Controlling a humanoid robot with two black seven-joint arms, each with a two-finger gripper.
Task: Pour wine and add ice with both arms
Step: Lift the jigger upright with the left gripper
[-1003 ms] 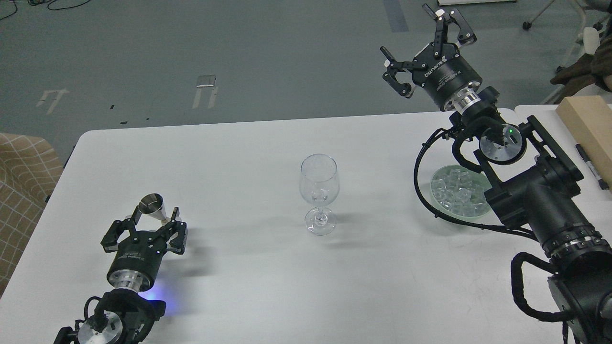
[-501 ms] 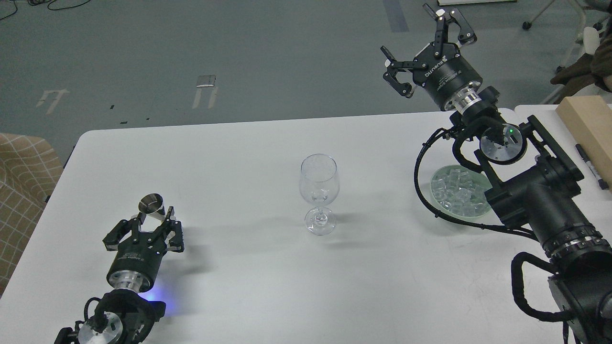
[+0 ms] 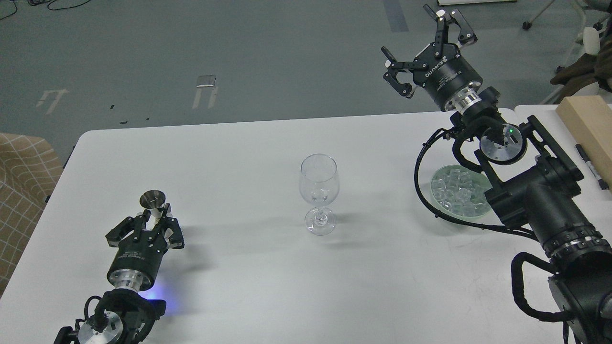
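Note:
A clear stemmed wine glass (image 3: pixel 319 191) stands upright at the middle of the white table (image 3: pixel 229 148). No stream of wine shows, and I cannot tell whether liquid lies in the bowl. My left gripper (image 3: pixel 152 220) is low at the front left, shut on a small steel jigger (image 3: pixel 153 201) that stands upright, mouth up. The ice (image 3: pixel 456 191) is a heap of clear cubes on a round glass plate (image 3: pixel 437 198) at the right, partly hidden by my right arm. My right gripper (image 3: pixel 428 45) is open and empty, raised high beyond the table's far edge.
A pale wooden block (image 3: pixel 588 126) and a black marker (image 3: pixel 592 167) lie on a second table at the far right. A checked brown seat (image 3: pixel 24 181) stands off the left edge. My right arm's cable (image 3: pixel 420 191) loops beside the plate.
The jigger in my left gripper has turned from tilted to upright and the fingers have closed in around it. The right arm has hardly moved.

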